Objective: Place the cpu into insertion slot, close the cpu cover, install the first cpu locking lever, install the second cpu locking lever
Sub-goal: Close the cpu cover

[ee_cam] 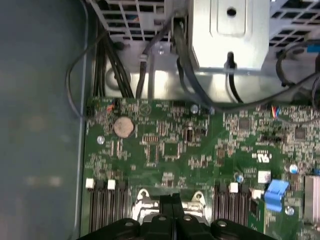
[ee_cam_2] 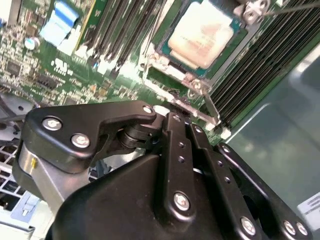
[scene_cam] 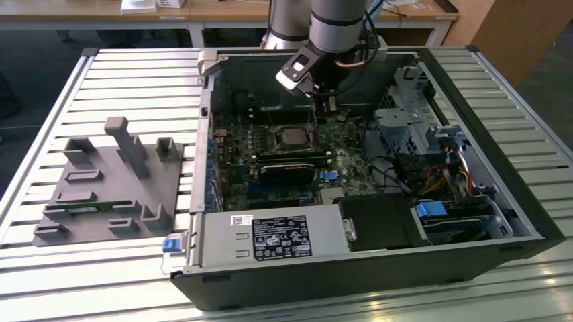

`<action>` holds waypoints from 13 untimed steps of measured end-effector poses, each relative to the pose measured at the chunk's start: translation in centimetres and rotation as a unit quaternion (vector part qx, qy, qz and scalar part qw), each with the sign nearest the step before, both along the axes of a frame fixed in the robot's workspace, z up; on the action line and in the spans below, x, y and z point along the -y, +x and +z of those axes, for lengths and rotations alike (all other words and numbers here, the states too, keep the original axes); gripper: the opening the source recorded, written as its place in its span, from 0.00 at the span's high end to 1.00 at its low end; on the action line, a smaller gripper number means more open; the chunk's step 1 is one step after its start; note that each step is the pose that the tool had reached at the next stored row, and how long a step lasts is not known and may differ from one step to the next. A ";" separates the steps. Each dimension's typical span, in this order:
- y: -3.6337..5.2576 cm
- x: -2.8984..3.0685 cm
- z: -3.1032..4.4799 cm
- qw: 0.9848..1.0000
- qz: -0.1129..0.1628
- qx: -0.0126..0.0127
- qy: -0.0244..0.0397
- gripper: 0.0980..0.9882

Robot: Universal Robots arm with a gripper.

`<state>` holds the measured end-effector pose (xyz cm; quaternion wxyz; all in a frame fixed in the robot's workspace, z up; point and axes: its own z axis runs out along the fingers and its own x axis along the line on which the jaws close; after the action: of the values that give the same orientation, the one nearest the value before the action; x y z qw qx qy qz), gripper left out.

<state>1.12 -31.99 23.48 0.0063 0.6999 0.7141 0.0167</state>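
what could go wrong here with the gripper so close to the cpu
1. The gripper sits low by the cpu; a small slip could scrape it or the memory slots alongside.
2. Loose cables lie in the case on the exterior view's right and might snag the arm.

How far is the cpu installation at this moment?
Done: the cpu sits in the insertion slot. In hand: the shut claw is at the cpu cover, which looks not yet closed. Left: closing it and both levers; one wire lever stands free.
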 end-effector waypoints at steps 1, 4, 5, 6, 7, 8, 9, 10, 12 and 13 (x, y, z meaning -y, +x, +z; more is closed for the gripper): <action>-0.21 0.00 -0.03 1.000 0.000 0.000 0.000 0.99; -0.88 0.00 -0.12 1.000 0.000 0.000 0.000 0.99; -1.07 0.00 -0.16 1.000 0.000 0.000 0.000 0.99; -1.21 0.00 -0.22 1.000 0.000 0.000 0.000 0.99; -1.34 0.00 -0.32 1.000 0.000 0.000 0.000 0.99; -1.47 0.00 -0.42 1.000 0.000 0.000 0.000 0.99; -1.60 0.00 -0.54 1.000 0.000 0.000 0.000 0.99; -1.71 0.01 -0.64 1.000 0.000 0.000 0.000 0.99; -2.02 0.08 -0.77 1.000 0.000 0.000 0.000 0.99; -2.23 0.09 -0.82 1.000 0.000 0.000 0.000 0.99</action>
<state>-1.11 -32.07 22.66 0.0063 0.6998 0.7141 0.0166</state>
